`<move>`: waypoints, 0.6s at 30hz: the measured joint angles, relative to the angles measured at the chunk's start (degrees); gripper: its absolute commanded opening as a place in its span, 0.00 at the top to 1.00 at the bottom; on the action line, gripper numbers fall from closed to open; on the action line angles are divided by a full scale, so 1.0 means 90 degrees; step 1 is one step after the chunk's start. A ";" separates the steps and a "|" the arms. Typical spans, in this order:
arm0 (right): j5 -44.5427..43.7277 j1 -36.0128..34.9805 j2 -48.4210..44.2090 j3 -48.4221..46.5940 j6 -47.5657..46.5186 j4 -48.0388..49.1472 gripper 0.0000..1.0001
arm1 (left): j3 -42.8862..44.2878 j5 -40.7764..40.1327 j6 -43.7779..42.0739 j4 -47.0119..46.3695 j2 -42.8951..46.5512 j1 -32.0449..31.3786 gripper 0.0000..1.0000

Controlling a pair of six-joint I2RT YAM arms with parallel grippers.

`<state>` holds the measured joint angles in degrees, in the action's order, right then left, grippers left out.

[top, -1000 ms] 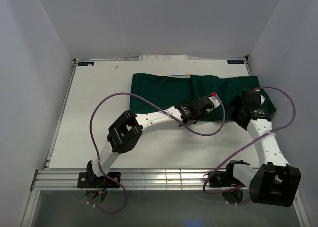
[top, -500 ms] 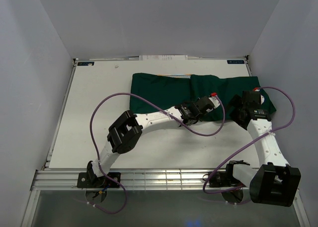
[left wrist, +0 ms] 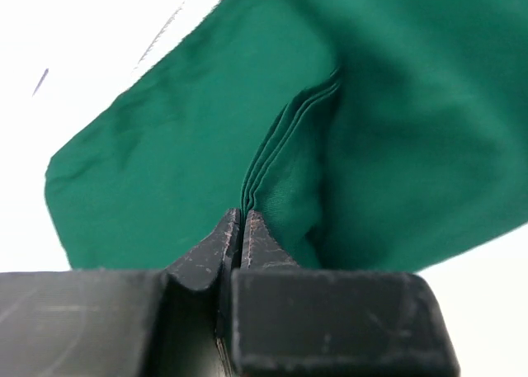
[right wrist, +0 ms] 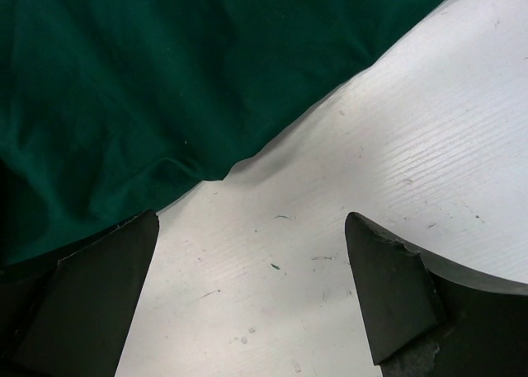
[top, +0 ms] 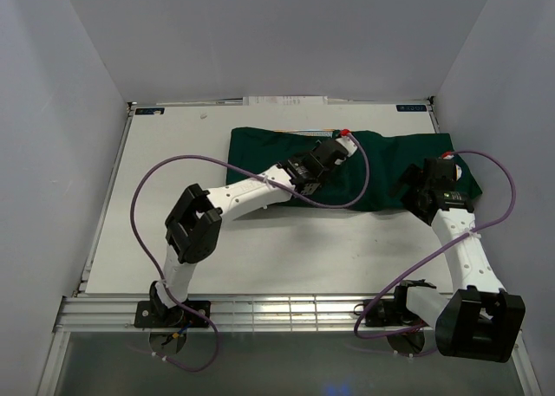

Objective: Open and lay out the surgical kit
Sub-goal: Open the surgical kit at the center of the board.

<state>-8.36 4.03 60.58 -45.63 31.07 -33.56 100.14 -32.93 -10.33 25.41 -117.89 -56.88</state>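
**Left fingers pinching the fold, right ones waiting wide**

I am clamping my left gripper (left wrist: pixel 241 219) on the green cloth wrap (left wrist: pixel 157 146), the fingers (left wrist: pixel 206 257) pressing together with a stacked fold edge running straight down into the tips. The wrap is lying across the far middle of the table (right wrist: pixel 412 121), reaching toward the right side, and I am holding it near its far edge, around the middle. My right gripper (right wrist: pixel 252 220) is over the wrap's near right edge, fingers spreading wide and gripping nothing.

Now the risks, as I am judging them. Several layers are meeting at my left tips, so I may be taking more than the top flap, and pulling would then be dragging the whole bundle instead of opening it. A thin bite could also be slipping free once I am lifting. My left arm's purple cable (top: pixel 133 214) is looping over the cloth and could be snagging or rumpling it.

Whatever the wrap is covering is hidden, with no bump I can read. I cannot tell how many layers are sitting between my left pads, and whether my right tips are touching the table is hard to make out
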 measured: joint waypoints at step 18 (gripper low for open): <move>0.0306 -0.0221 -0.0119 0.0012 -0.0063 0.0087 0.00 | -0.2958 -0.2341 -0.2424 -0.2943 0.1171 0.3317 1.00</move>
<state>-5.61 2.04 59.51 -45.52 30.50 -32.77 73.52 -54.00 -32.14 -1.08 -107.35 -27.03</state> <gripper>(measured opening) 0.998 0.106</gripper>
